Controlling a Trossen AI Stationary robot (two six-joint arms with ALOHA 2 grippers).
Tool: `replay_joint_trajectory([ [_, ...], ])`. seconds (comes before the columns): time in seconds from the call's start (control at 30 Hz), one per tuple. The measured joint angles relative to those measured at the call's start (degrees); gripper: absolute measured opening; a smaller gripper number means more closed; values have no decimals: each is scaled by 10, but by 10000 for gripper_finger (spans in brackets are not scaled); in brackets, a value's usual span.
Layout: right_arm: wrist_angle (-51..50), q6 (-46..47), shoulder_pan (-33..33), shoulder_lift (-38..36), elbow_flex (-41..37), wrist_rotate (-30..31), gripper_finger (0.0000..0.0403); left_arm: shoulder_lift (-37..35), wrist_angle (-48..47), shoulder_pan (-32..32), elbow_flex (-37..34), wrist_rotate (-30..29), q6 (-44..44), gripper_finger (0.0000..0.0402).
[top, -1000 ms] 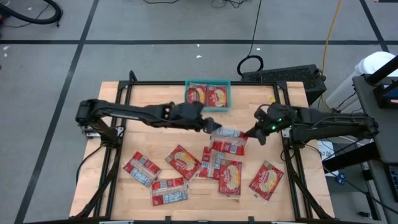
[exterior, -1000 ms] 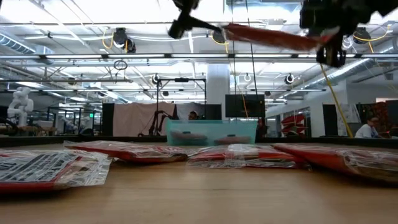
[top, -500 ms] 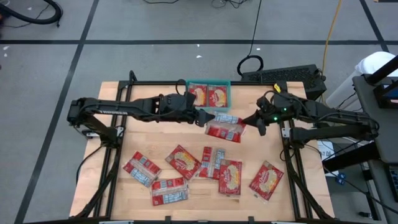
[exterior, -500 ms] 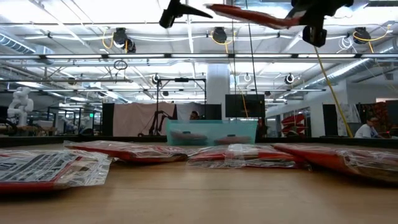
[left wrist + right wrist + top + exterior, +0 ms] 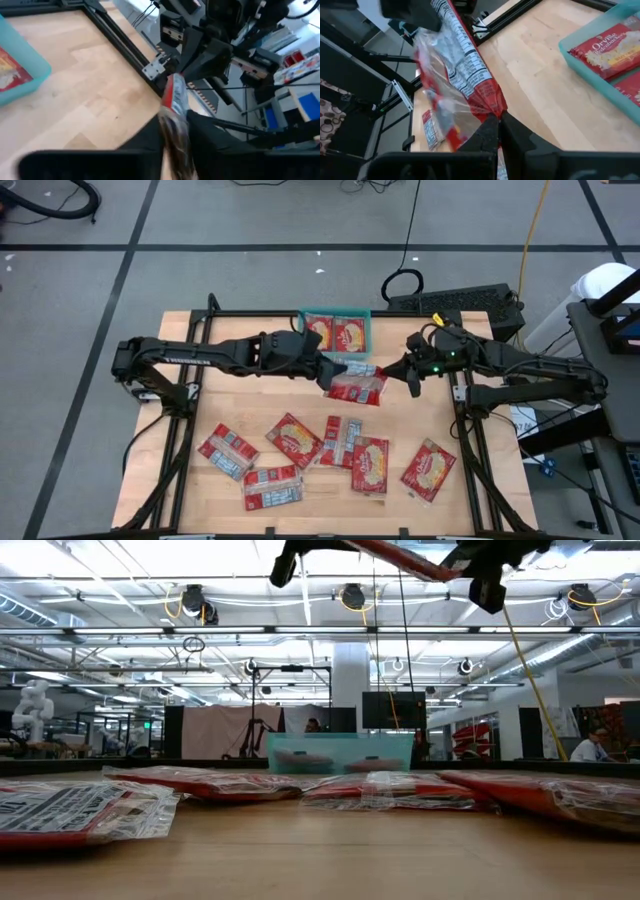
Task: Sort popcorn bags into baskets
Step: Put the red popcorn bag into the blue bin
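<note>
Two pincers, one packet: both arms meet above the middle of the light wooden table (image 5: pixel 200 405), each at one end of a flat red plastic popcorn bag (image 5: pixel 356 383) held in the air.
Change from a second ago: the bag hung lower and nearer the table's middle pile; it now sits higher and closer to the shallow teal-green plastic tray (image 5: pixel 336 335) at the far edge.
Left pincer then and now: its fingers stood apart just off the bag's end before; the left pincer (image 5: pixel 172 132) now has them drawn in against that end.
Right pincer: the right pincer (image 5: pixel 498 131) is clenched on the bag's opposite end, as it was earlier.
Held bag: stretched between the two pincers, clear of the table, just in front of the tray.
Tray: two red packets lie side by side inside.
Loose bags on table: six more lie in the near half, unmoved.
</note>
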Motion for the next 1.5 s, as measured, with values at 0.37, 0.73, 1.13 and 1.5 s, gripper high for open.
replay_joint_trajectory([
  [0.37,13,153,-42,-16,0,-55,70,-3,51,9,-1,1,232,24],
  [0.73,39,489,-134,-37,0,-166,161,-6,196,12,0,-28,634,40],
  [1.13,150,640,-216,-29,-1,-269,219,-21,157,22,16,-39,783,28],
  [1.5,240,648,-254,66,-28,-198,267,-6,18,19,15,-283,1031,20],
])
